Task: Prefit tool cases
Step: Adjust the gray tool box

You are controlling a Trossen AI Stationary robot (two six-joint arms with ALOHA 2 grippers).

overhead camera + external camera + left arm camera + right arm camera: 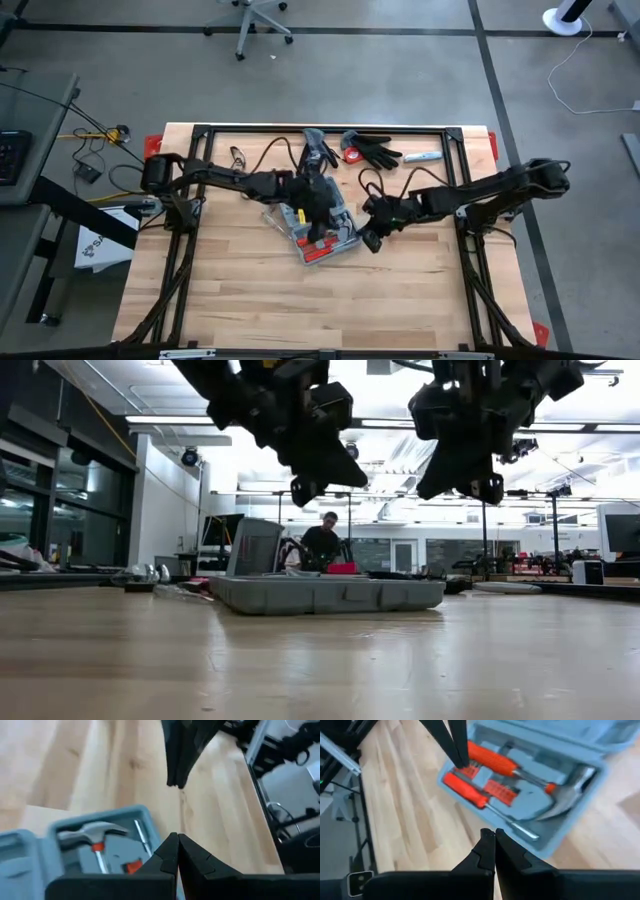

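The grey-blue tool case (pixel 318 238) lies open on the wooden table, flat on its bottom (pixel 330 594), with a grey panel, apparently its lid (pixel 254 547), standing up at one end. Inside are a hammer (pixel 565 790) and red-handled tools (pixel 487 762). My left gripper (pixel 322 222) hangs shut above the open case (pixel 176 839), well clear of it in the low view (pixel 305 488). My right gripper (pixel 372 240) is also shut (pixel 494 835) and hangs in the air beside the case's right end (pixel 487 488).
Black gloves (pixel 377 152) and a small blue-white item (pixel 424 157) lie near the table's far edge, with a cable (pixel 238 155) at the far left. A black frame (pixel 330 128) borders the table. A person (pixel 322 543) sits in the room behind.
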